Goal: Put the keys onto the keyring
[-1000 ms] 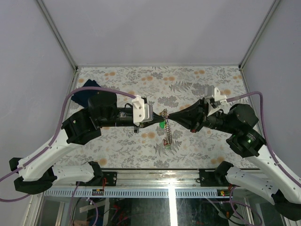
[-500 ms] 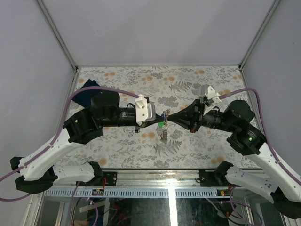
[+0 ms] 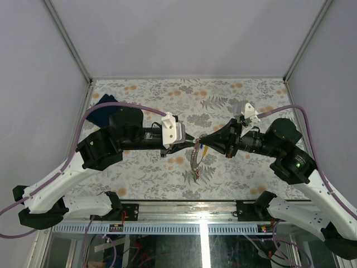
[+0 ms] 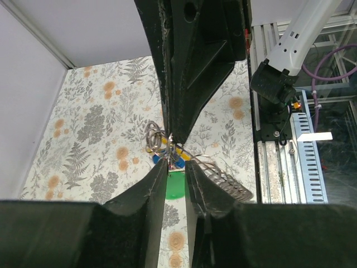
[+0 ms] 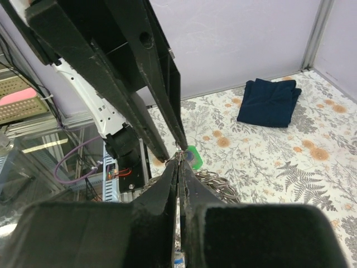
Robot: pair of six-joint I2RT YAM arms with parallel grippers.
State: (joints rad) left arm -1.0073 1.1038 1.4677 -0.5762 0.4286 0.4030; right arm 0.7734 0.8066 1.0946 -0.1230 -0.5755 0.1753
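Note:
Above the middle of the table my two grippers meet tip to tip. My right gripper (image 3: 199, 142) (image 5: 179, 161) is shut on the thin silvery keyring (image 4: 153, 135), whose wire loops stick out at its tips. A coiled chain (image 3: 194, 164) dangles below. Keys hang in a bunch there: a green tag (image 4: 175, 188) (image 5: 193, 156), a yellow one (image 3: 204, 148) and a blue one (image 4: 159, 159). My left gripper (image 3: 191, 143) (image 4: 177, 163) stands open by a narrow gap right at the bunch, with the green tag showing through the gap. Its fingers (image 5: 169, 106) point sideways at the ring.
A dark blue folded cloth (image 3: 103, 111) (image 5: 269, 101) lies at the back left of the flowered table (image 3: 234, 95). Grey walls close the table on three sides. The metal rail (image 3: 184, 209) with both arm bases runs along the near edge.
My left jaws have parted from shut to a narrow gap. The chain now dangles lower, and a yellow tag shows where the green one showed before. Both arms shifted only slightly.

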